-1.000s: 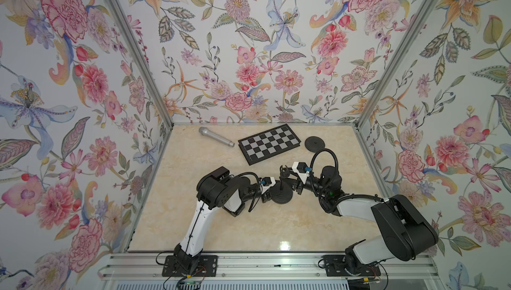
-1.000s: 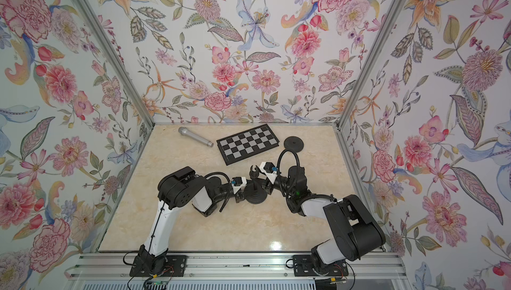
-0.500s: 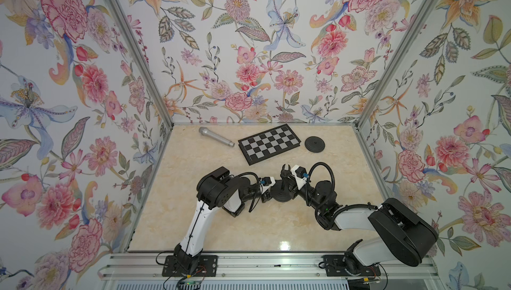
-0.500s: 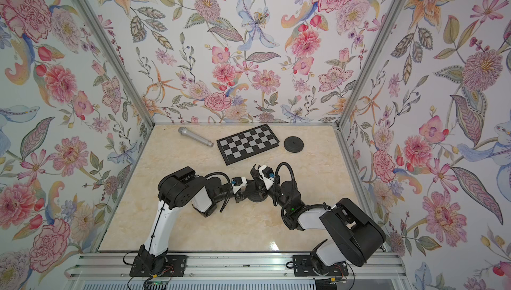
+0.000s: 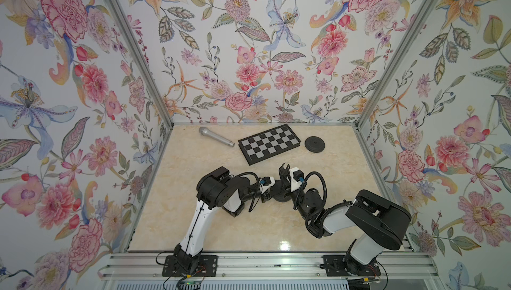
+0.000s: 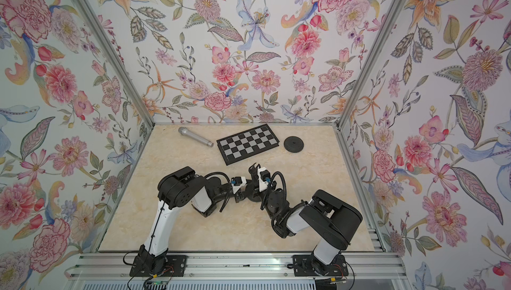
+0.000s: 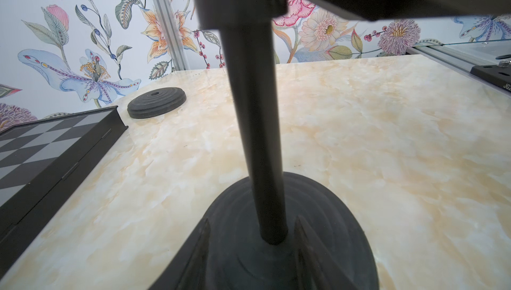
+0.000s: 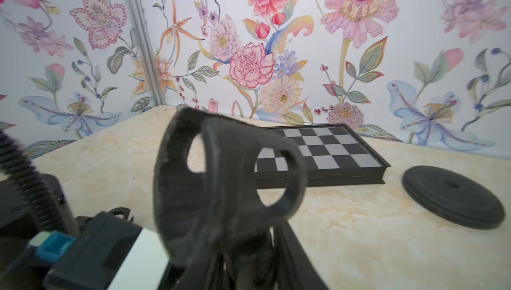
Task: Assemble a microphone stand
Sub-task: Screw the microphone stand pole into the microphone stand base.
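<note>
A black pole [image 7: 254,125] stands upright in a round black base [image 7: 340,219] in mid-table, with a black clip [image 8: 229,178] at its top, seen in both top views [image 5: 284,169] [image 6: 254,169]. My left gripper [image 7: 253,236] lies low on that base [image 5: 279,195], a finger on each side of the pole's foot, part open around the base's raised middle. Just below the clip, my right gripper [image 8: 249,255] surrounds the pole, open, with a sliver of light beside one finger [image 8: 293,258]. A silver microphone [image 5: 215,136] lies at the back left.
A second black disc [image 5: 315,144] [image 8: 453,196] lies at the back right beside a black chessboard [image 5: 269,143] [image 7: 49,147]. Both arms meet over mid-table. Patterned walls close three sides, and a metal rail [image 5: 276,263] runs along the front.
My right wrist has rolled around the pole and its arm has swung in toward mid-table. Its jaws have narrowed around the pole. The left arm and base have stayed put.
</note>
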Available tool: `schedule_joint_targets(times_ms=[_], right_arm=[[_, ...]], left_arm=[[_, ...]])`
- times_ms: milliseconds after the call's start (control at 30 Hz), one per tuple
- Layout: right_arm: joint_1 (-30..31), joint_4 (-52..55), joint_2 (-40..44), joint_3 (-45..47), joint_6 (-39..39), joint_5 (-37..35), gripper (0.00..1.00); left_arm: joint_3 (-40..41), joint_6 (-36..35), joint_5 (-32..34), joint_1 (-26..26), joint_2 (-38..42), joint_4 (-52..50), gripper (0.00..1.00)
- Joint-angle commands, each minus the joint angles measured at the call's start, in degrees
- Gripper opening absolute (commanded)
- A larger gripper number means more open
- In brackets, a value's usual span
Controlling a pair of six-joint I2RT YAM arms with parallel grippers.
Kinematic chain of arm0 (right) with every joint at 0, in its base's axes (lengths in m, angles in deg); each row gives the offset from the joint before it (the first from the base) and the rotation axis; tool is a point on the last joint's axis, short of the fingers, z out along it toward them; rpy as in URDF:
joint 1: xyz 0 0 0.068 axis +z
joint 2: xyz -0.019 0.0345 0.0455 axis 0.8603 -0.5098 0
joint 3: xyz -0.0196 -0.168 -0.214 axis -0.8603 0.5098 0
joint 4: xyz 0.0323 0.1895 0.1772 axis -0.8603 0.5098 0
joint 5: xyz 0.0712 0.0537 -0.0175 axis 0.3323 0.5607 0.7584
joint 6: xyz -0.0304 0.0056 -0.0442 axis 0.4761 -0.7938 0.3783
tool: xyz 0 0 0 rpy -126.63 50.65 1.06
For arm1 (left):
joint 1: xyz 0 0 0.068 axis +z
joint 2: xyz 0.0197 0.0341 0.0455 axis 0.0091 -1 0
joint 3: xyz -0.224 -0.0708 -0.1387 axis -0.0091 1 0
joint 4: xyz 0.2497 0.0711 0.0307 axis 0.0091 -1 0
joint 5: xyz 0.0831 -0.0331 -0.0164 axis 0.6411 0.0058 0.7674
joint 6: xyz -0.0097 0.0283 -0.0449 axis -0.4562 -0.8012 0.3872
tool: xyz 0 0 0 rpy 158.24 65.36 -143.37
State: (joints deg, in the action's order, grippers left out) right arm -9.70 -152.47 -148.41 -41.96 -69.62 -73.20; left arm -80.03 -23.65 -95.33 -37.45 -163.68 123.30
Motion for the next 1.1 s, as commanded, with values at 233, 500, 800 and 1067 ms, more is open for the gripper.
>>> schedule_joint_targets(times_ms=[233,500,800,1067], right_arm=[[-20.0,28.9,11.9,-0.6,16.0,57.9,0.59],[-27.7,33.3,8.2,-9.2,17.8,68.6,0.54],[-27.9,29.9,4.6,-12.3,13.3,63.6,0.00],[-9.0,16.0,5.8,-0.1,-2.4,-0.8,0.00]], left_arm=[[1.1,-2.4,1.3,-0.2,-2.7,-8.0,0.50],[0.7,-2.4,1.2,-0.2,-2.8,-8.6,0.50],[0.6,-2.8,1.5,-0.1,-2.5,-9.0,0.50],[1.1,-2.4,2.4,0.0,-2.4,-8.2,0.51]])
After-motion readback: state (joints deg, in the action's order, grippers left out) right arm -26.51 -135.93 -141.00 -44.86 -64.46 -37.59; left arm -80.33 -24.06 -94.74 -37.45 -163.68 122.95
